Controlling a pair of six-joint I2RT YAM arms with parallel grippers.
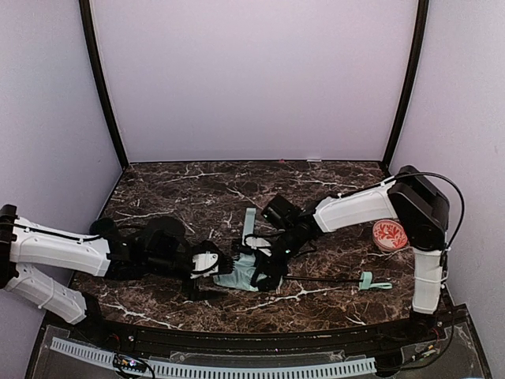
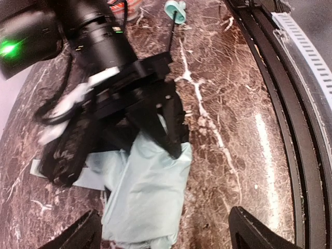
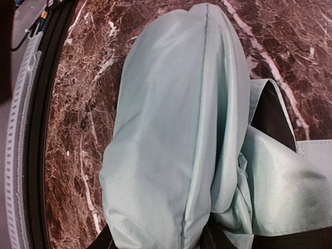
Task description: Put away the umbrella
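1. The umbrella lies collapsed on the dark marbled surface, near the front edge and between the two arms. Its pale mint canopy is bunched into a loose bundle.
2. A thin black shaft runs from the bundle toward the right side. It ends in the small mint handle, which rests flat on the surface.
3. A narrow mint strip sticks out from the bundle toward the back wall.
4. The right gripper reaches in from the right and sits on the right end of the bundle. In the right wrist view its dark fingers flank the folded mint fabric at the bottom edge, so the jaws are partly closed and holding the umbrella's canopy.
5. The left gripper reaches in low from the left, at the left end of the bundle. In the left wrist view its fingertips stand far apart at the bottom corners. The jaws are wide, and the fabric lies loose between them, unpinched.
6. The black lining shows where the fabric folds open.
7. A round orange-red dish with a white pattern sits on the surface at the right, close to the right arm and well apart from the canopy.
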